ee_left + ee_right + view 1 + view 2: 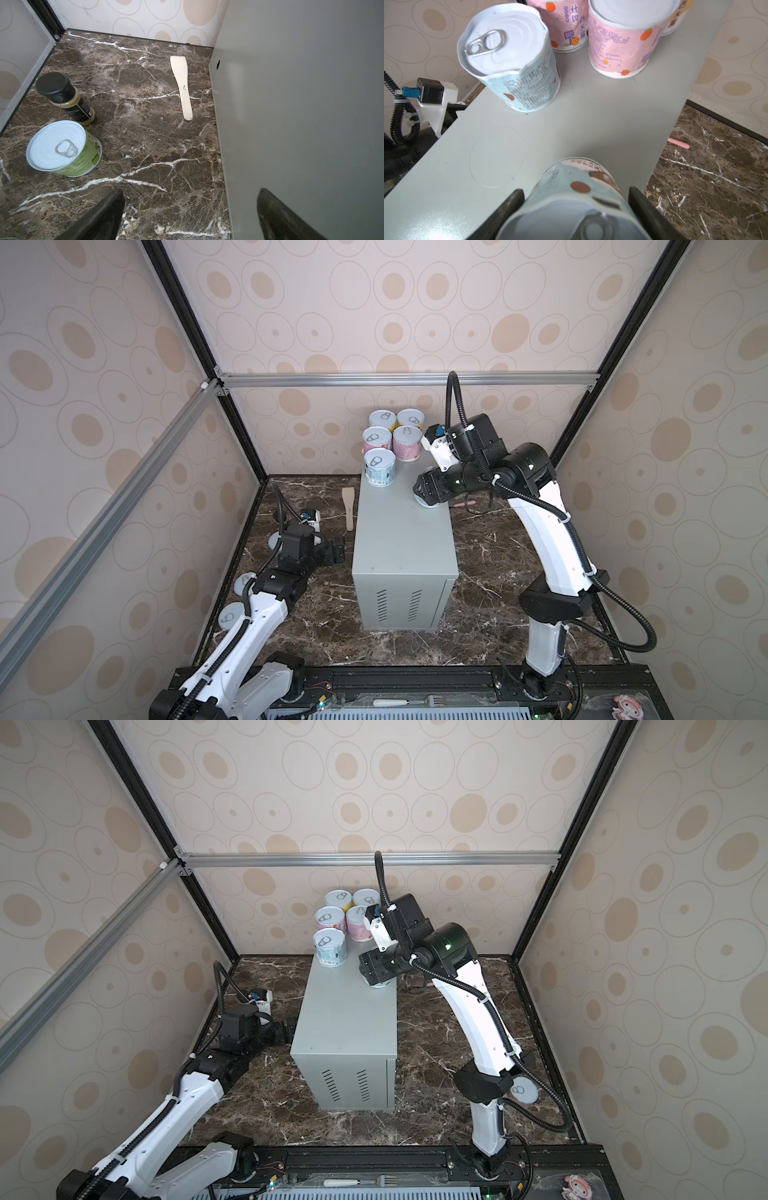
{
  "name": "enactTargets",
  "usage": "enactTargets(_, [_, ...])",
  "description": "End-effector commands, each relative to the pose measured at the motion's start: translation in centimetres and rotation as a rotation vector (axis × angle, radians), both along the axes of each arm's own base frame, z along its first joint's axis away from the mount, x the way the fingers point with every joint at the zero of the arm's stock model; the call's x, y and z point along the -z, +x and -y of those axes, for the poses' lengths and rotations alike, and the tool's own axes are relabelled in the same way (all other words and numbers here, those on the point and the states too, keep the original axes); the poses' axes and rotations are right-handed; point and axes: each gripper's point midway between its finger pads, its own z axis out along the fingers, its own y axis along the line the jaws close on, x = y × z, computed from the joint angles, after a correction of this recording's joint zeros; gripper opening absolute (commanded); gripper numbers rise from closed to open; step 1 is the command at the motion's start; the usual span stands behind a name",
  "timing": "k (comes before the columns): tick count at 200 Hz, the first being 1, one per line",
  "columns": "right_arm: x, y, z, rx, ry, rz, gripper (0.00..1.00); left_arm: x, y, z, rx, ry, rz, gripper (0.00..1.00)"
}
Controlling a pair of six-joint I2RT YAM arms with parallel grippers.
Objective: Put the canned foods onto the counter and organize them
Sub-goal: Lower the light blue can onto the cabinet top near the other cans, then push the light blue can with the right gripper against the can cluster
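Grey counter (401, 539) is loaded w/ five cans (405, 435) at far end, sixth can (566, 178) is flanked by right gripper (575, 192) (clamped or freed can't be told), left gripper (191, 190) is spread, empty, four cans (243, 583) are left on marble (478, 556).

Ten cans (407, 440) are counted in all. Six are seen on the grey bench (399, 547): two pink cans (377, 440), two light blue cans (379, 467), one yellow can (410, 419) and one further can (382, 419) at the back. Three can lids (243, 585) are made out on the dark marble surface (490, 572) at the left, and one can (524, 1090) at the right. One wooden spatula (350, 510), one dark-capped bottle (62, 95), one pink stick (679, 143) and one fork (409, 701) are also counted. Two robot arms (544, 531) are shown.
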Motion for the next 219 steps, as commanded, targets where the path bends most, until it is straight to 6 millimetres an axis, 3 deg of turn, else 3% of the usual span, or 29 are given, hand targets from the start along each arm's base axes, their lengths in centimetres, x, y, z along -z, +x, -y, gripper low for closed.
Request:
enactTargets(1, [0.9,0.6,-1.1,-0.013,-0.017,-0.001,0.84,-0.3,0.0,0.1,0.003,-0.020,0.018,0.99])
enactTargets(39, [0.9,0.8,-1.7,-0.014,-0.016,0.017,0.94,-0.3,-0.1,0.1,0.003,-0.020,0.016,0.99])
enactTargets(74, [-0.9,0.4,-1.7,-0.020,0.017,0.066,1.00,-0.3,-0.1,0.0,0.000,-0.018,0.017,0.99])
enactTargets(138, [-6.1,-1.5,0.3,-0.010,0.102,0.208,0.99,-0.2,-0.3,-0.4,-0.015,-0.011,0.016,0.99])
enactTargets(179, [-6.5,-3.2,1.8,-0.006,0.118,0.222,1.00,-0.2,-0.3,-0.4,-0.018,-0.010,0.018,0.99])
enactTargets(219, [-5.7,-5.1,3.3,-0.005,0.155,0.240,0.79,-0.5,-0.3,-0.4,-0.018,-0.013,0.033,0.99])
